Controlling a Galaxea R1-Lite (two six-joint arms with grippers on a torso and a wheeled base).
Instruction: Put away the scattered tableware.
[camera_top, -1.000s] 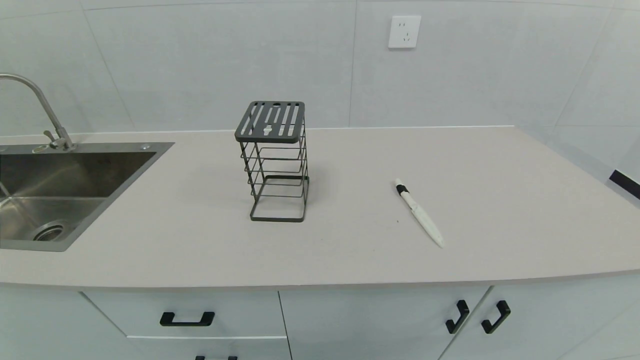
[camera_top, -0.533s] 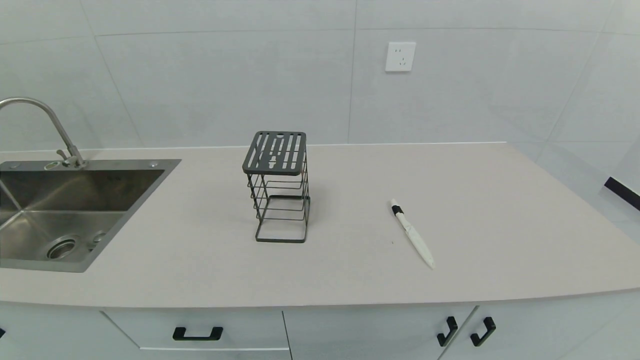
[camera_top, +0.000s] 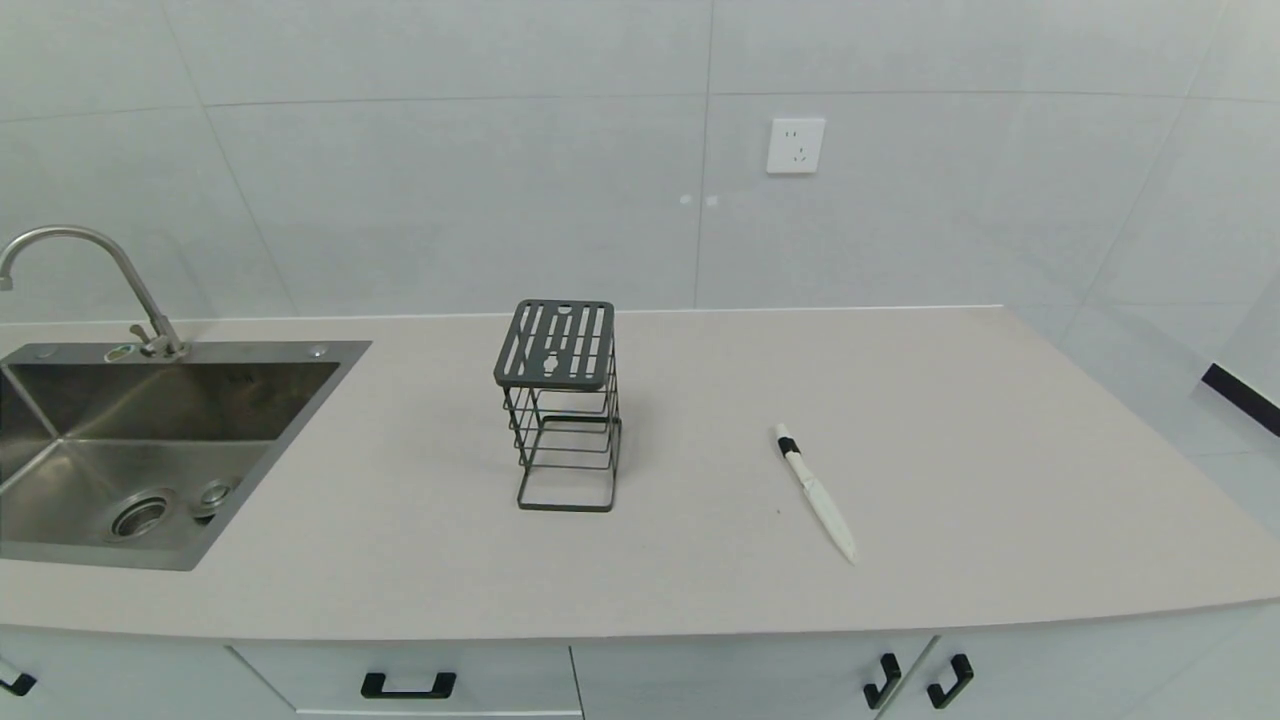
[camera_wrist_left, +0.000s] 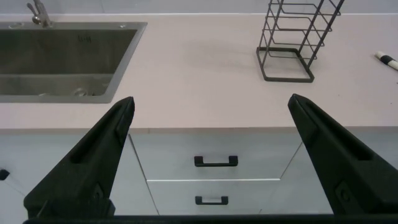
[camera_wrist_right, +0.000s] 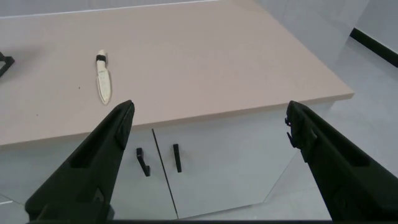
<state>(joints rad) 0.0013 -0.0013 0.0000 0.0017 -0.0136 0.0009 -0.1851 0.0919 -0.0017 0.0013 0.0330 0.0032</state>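
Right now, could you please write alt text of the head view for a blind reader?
A white knife with a black band lies flat on a pale counter, apart from a dark wire rack with a slotted top standing to its left. A steel sink with a faucet is set into the counter farther left; an outlet is on the tiled wall.

Wire rack (camera_top: 556, 345) stood mid-worktop (camera_top: 950, 400), the only tall obstacle. Flat knife (camera_top: 815, 492) lay nearer the right front edge, well apart from it, with bare surface between and around both. Left end was taken by the sink (camera_top: 170, 400), faucet (camera_top: 132, 285) rising at its back edge.
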